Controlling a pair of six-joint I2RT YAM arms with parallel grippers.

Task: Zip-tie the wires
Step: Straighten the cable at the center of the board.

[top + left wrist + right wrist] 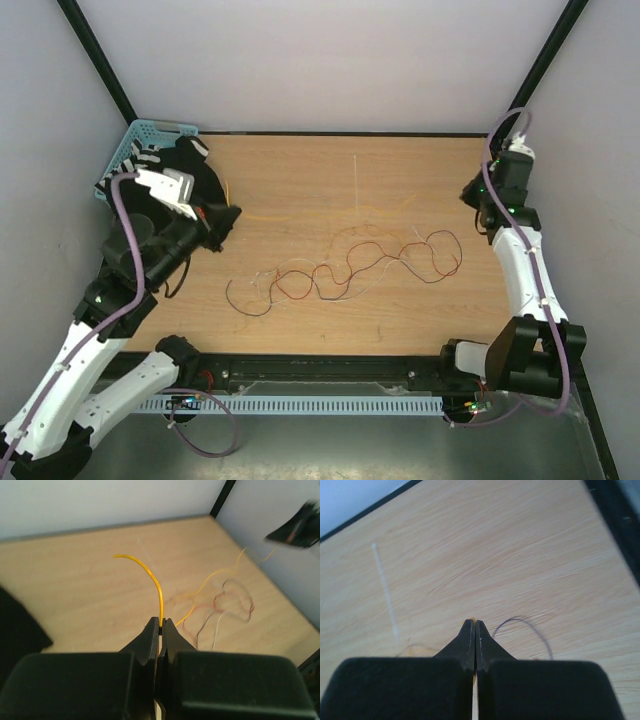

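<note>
Wires (340,270), hair-thin curly strands in red, dark brown, orange-yellow and white, lie in a loose tangle across the middle of the light wooden table (300,170), nearer its front edge. The left gripper (160,622) is clenched on one orange-yellow strand (159,592). The strand's free end arcs up beyond the black fingertips, and the rest trails toward the table's right side. The right gripper (475,622), near the far right corner, is pressed closed too. A sliver of yellow shows at its tips, so it seems to pinch the other end of that strand, though this is hard to confirm. Holding both ends would likely let the arms draw the strand taut and bring it to the bundle. A dark brown loop (530,625) lies just beside the right fingers. A pale, thin straight strip (355,180), probably the zip tie, rests toward the far edge. A light-blue plastic mesh basket (160,128) sits in the far left corner. A black cloth with white stripes lies in and over it, hiding most of it.
</note>
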